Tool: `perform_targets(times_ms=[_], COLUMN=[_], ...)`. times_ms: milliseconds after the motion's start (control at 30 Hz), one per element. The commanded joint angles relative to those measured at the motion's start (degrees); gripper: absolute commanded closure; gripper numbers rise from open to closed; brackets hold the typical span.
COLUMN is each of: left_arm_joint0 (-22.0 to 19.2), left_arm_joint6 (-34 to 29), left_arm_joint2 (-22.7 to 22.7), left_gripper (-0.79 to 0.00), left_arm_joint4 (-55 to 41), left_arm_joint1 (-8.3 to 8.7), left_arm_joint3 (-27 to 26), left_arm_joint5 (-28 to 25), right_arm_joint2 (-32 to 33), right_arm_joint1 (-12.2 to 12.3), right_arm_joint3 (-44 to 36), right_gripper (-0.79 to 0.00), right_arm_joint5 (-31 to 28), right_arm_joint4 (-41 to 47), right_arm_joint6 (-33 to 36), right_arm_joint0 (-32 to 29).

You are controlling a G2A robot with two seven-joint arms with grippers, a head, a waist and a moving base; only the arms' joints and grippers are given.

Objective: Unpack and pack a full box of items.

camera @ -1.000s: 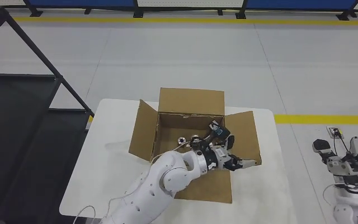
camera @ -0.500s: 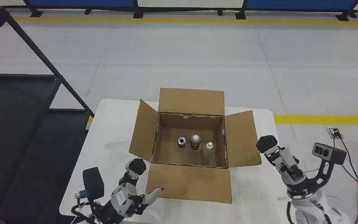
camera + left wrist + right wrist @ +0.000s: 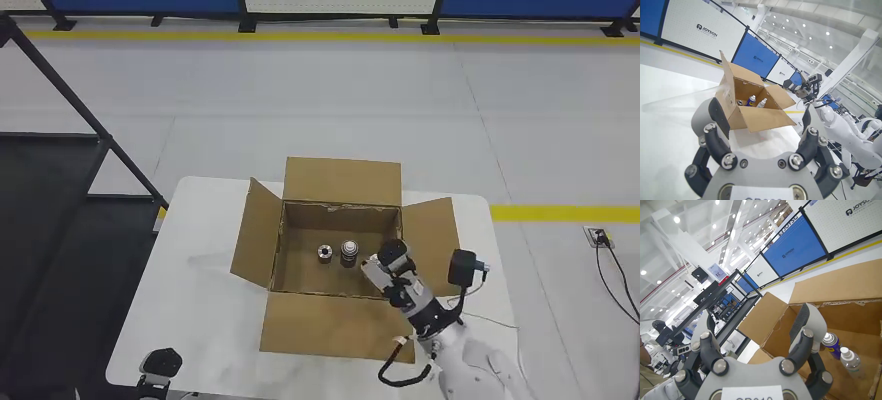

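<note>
The box [image 3: 340, 180] is open-topped, flaps spread; a can [image 3: 349, 250] and bottle [image 3: 849, 360] stand inside.

spray bottle [image 3: 849, 361]: hidden under the right arm [image 3: 425, 310] in the top view.
spray can [image 3: 831, 345]: in the right wrist view one side is behind a finger of the right tool [image 3: 758, 311].
small round item [image 3: 324, 251]: too small to tell what it is.
box [image 3: 342, 180]: near right corner covered by the right arm; cut off at the right wrist view's edge.
left arm [image 3: 158, 362]: cut off by the top view's lower edge.
pale streak [image 3: 681, 97]: blurred, cannot tell what it is.
</note>
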Motion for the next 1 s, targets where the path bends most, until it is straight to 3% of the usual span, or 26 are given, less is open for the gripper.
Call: perform_targets(times_ms=[0, 167, 300, 367, 567, 800, 900, 967], left_arm_joint0=[0.0, 0.0, -1.4, -2.8, -6.0, -5.9, -5.4, -5.1], left_arm_joint6=[0.0, 0.0, -1.6, -3.6, -9.4, -12.8, -15.4, -17.8], left_arm_joint2=[0.0, 0.0, 0.7, 1.1, -2.0, -5.7, -6.1, -6.0], left_gripper=[-0.785, -0.785, -0.785, -0.785, -0.785, -0.785, -0.785, -0.785], left_arm_joint4=[0.0, 0.0, -0.6, -2.8, -9.8, -17.8, -21.9, -24.1], left_arm_joint1=[0.00, 0.00, 0.07, 0.21, 0.88, 1.35, 1.62, 1.84], left_arm_joint3=[0.0, 0.0, -0.5, -1.3, -3.9, -4.0, -3.3, -2.9], left_arm_joint5=[0.0, 0.0, 1.4, 2.3, 4.5, 3.5, 2.1, 0.9], right_arm_joint2=[0.0, -0.5, -1.2, -0.8, -0.1, -4.4, -7.2, -8.0], right_arm_joint1=[0.0, 0.0, 0.3, 0.5, 1.4, 1.4, 1.1, 0.6], right_arm_joint3=[0.0, -0.2, 1.6, 1.5, 0.7, 4.2, 8.4, 9.8], right_gripper=[-0.785, -0.785, -0.785, -0.785, -0.785, -0.785, -0.785, -0.785], right_arm_joint5=[0.1, -1.5, -5.7, -4.8, -4.1, -0.3, 2.5, 4.7], right_arm_joint4=[0.0, -0.4, -8.7, -12.6, -20.5, -27.0, -31.4, -30.6], right_arm_joint6=[-0.1, 0.1, 4.3, 7.7, 29.5, 53.5, 60.3, 58.9], right_arm_joint0=[0.0, 0.0, 2.9, 4.6, 12.3, 23.8, 28.4, 30.0])
